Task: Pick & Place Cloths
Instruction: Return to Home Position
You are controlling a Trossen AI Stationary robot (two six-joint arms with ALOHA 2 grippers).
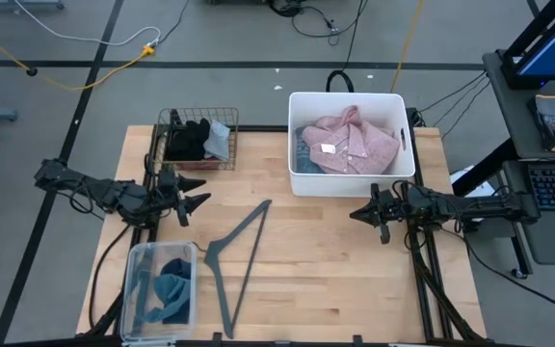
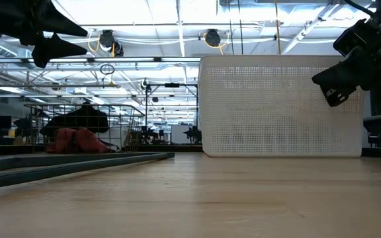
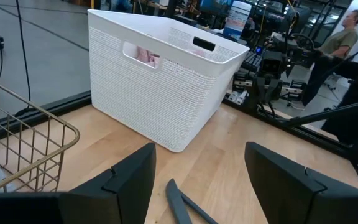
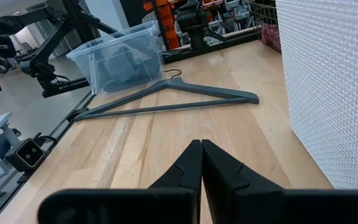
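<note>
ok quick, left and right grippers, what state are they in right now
Left gripper: open, holding nothing.
Right gripper: shut, holding nothing.

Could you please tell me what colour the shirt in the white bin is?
The shirt is pink; it shows best in the high view.

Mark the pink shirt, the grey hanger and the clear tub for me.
pink checked shirt [image 1: 355, 145], high view, on the middle of the fabric.
grey plastic clothes hanger [image 1: 244, 224], high view, on one sloping arm, midway along.
clear plastic tub [image 1: 162, 245], high view, on a bare stretch of its rim.
</note>
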